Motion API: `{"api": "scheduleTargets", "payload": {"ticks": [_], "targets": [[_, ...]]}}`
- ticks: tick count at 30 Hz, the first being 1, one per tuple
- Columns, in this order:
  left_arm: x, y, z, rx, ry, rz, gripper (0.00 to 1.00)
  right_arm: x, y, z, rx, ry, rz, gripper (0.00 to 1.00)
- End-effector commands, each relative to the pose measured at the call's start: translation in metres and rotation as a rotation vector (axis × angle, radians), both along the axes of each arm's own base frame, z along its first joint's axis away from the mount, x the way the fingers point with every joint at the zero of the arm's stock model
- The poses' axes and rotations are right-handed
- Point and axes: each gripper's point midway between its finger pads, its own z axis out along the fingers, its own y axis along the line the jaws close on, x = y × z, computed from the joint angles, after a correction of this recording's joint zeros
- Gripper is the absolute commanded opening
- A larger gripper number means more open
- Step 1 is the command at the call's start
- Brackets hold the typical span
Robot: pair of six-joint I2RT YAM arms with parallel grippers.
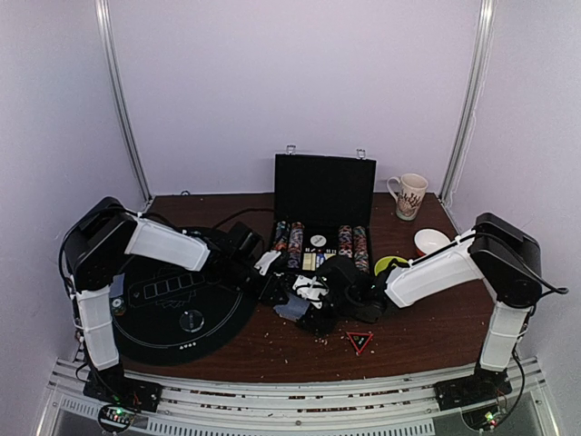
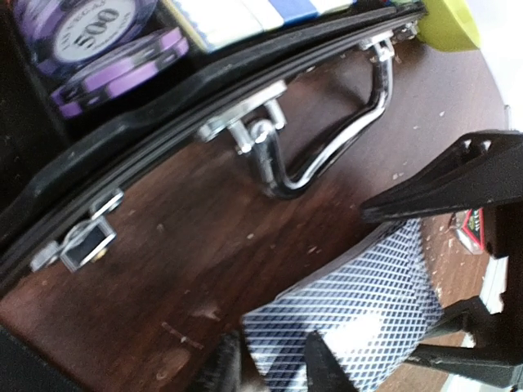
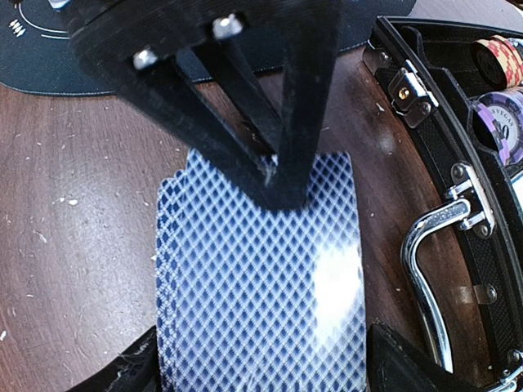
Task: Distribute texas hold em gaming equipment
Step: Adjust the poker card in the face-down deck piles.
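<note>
Deck (image 3: 253, 278) — far end hidden beneath left end effector (image 3: 278, 192).

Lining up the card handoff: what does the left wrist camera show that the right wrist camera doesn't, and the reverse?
Only the left wrist shows the yellow-green bowl at its top corner and a red triangle on the table beyond the cards. Only the right wrist shows an orange-striped chip. Both show the deck of cards, the case with its chrome handle, and purple chips inside it.
</note>
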Motion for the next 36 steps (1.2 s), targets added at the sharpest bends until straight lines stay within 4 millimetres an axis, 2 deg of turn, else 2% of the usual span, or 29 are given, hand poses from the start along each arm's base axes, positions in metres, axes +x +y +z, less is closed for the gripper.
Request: {"api": "scheduleTargets", "payload": {"ticks": [1,5,13,19,25,29,34,36], "targets": [[0.002,0.011,0.003,0.040,-0.023,0.002,0.22,-0.009,-0.024,-0.022,-0.120,0.025,-0.012,0.83],[0.001,0.014,0.002,0.038,-0.007,0.000,0.09,-0.009,-0.025,-0.023,-0.128,0.024,-0.013,0.83],[0.003,0.014,0.012,0.030,-0.014,-0.001,0.07,-0.008,-0.027,-0.023,-0.134,0.022,-0.017,0.83],[0.005,0.016,0.022,0.016,-0.029,-0.003,0.26,-0.008,-0.027,-0.023,-0.138,0.021,-0.016,0.83],[0.013,0.020,0.011,0.010,0.033,0.012,0.39,-0.009,-0.027,-0.023,-0.137,0.023,-0.015,0.83],[0.009,0.008,0.018,-0.079,0.064,-0.008,0.43,-0.008,-0.027,-0.023,-0.138,0.023,-0.016,0.83],[0.003,0.002,0.017,-0.114,0.100,-0.043,0.43,-0.009,-0.027,-0.023,-0.142,0.023,-0.014,0.83],[0.001,0.002,0.011,-0.113,0.124,-0.042,0.39,-0.008,-0.026,-0.024,-0.144,0.022,-0.011,0.83]]}}
